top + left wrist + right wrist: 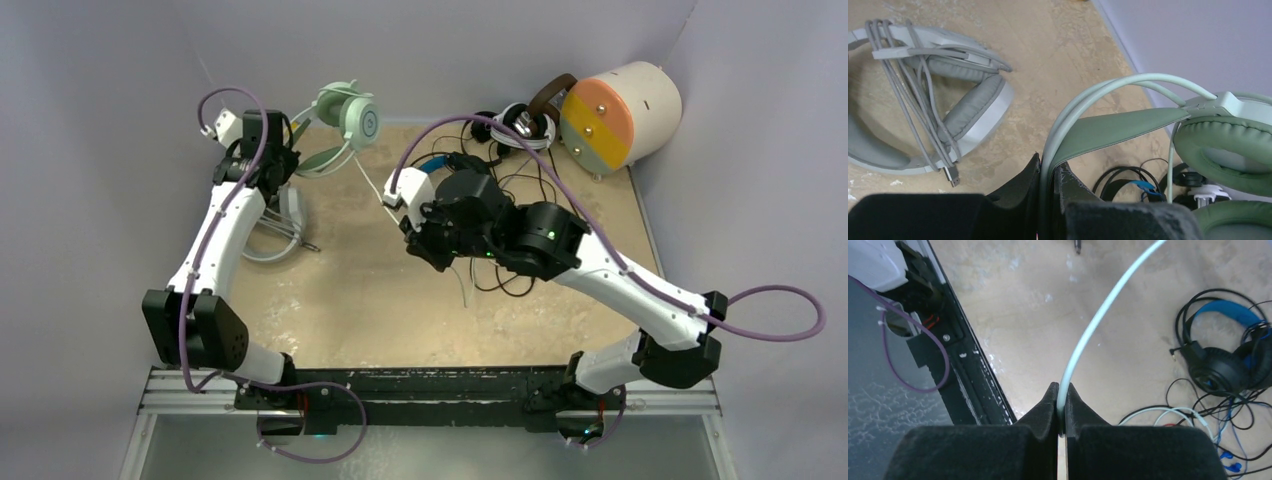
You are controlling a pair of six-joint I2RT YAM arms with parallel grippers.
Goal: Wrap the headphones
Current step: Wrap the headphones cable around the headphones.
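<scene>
The mint-green headset point(350, 115) stands lifted at the back left, its ear cup point(1228, 150) filling the right of the left wrist view. My left gripper point(1050, 167) is shut on its thin headband wires. Its pale cable point(1098, 320) runs taut to my right gripper point(1061, 395), which is shut on it at mid-table point(425, 248). A white-grey headset point(923, 100) lies flat to the left with its cable wound round the band. A black headset with a blue headband point(1223, 365) lies near the right arm. More headsets point(520, 125) are piled at the back.
A big cream cylinder with an orange-and-green face point(620, 115) sits in the back right corner. Loose black and pale cables point(1198, 415) tangle on the table beside the right gripper. Grey walls close in at the back and sides. The black front rail point(973, 380) lies below.
</scene>
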